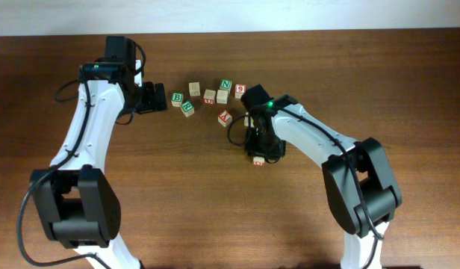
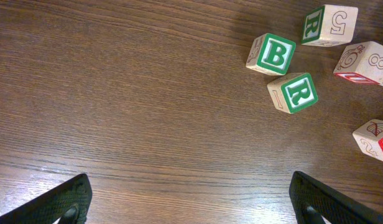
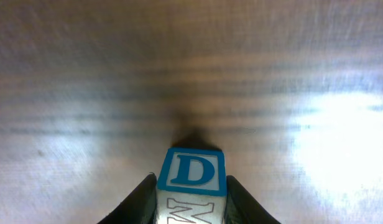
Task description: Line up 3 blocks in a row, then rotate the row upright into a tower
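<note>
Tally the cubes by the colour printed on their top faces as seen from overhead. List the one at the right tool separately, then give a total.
Green letter on top: 3 (B cube, R cube, N cube)
Red print on top: 2 (red numeral cube, red-letter cube)
Faint pale top: 4 (pale cubes)
Gripped by the right tool: 1 (blue D cube)
Total: 10

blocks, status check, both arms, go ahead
Left gripper open, empty, short of green B block. Right gripper shut on blue D block. Pale block nearest, not touching.
</note>
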Controlling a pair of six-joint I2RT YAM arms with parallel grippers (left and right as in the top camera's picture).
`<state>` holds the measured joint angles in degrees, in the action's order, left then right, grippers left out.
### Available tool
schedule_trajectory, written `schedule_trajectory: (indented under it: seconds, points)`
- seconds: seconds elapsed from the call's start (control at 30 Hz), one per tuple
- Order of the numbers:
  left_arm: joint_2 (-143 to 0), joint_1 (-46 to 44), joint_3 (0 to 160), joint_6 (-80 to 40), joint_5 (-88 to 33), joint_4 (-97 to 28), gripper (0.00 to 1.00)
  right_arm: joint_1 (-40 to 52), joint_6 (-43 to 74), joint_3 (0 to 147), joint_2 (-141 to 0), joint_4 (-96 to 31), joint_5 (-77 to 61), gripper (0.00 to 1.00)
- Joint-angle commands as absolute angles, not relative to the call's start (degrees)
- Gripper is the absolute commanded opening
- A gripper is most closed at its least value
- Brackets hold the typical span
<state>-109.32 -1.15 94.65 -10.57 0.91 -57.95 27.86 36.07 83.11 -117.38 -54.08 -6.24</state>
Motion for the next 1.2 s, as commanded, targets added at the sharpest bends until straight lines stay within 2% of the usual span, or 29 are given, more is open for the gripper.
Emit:
schedule_trajectory:
  seconds: [0.0, 0.1, 0.2, 0.23, 0.37, 0.47, 0.53, 0.6, 0.77, 0.93, 0.97, 1.17]
  points:
    - [-110.04, -1.1, 95.77, -11.31, 1.3, -57.98, 1.0, 28.27, 36.01, 82.41, -117.99, -58.83, -8.91, 0.33]
    - [-110.04, -1.1, 95.77, -11.31, 1.32, -58.0, 0.99, 28.29, 36.01, 82.41, -117.99, -64.66, -8.88, 0.34]
    - [-110.04, -1.1, 95.77, -11.29, 1.34, -58.02, 0.99, 28.27, 34.74, 82.41, -117.99, -66.26, -8.88, 0.54]
    - [-110.04, -1.1, 95.77, -11.27, 1.34, -58.0, 0.99, 28.16, 34.68, 82.61, -117.99, -66.06, -8.86, 0.57]
    - [-110.02, -1.02, 96.62, -9.98, 1.54, -58.22, 0.99, 25.76, 28.69, 91.42, -117.99, -65.89, -8.29, 0.6]
    - [-110.02, -0.45, 99.74, -9.32, 1.96, -59.2, 0.99, 23.97, 27.46, 98.96, -117.99, -58.5, -6.15, 0.62]
    - [-110.02, -0.19, 100.44, -9.34, 1.96, -58.59, 0.99, 24.03, 29.45, 99.09, -118.61, -47.94, -3.03, 0.62]
    - [-110.04, -0.27, 100.44, -9.37, 1.93, -58.63, 0.99, 24.45, 32.45, 98.96, -120.62, -42.94, 0.4, 0.62]
    - [-110.04, -0.32, 100.44, -9.37, 1.93, -58.63, 0.99, 24.53, 37.69, 98.96, -125.71, -40.64, 2.87, 0.61]
    - [-110.04, -0.25, 100.44, -9.37, 1.93, -58.63, 0.99, 25.74, 38.41, 98.89, -128.53, -40.88, 2.81, 0.48]
    - [-110.04, -0.25, 100.44, -9.37, 1.93, -58.63, 0.99, 26.2, 38.39, 98.89, -128.55, -40.97, 2.83, 0.42]
    - [-110.04, -0.36, 100.44, -9.37, 1.93, -58.63, 0.99, 27.05, 38.39, 98.83, -128.75, -44.71, 2.85, 0.34]
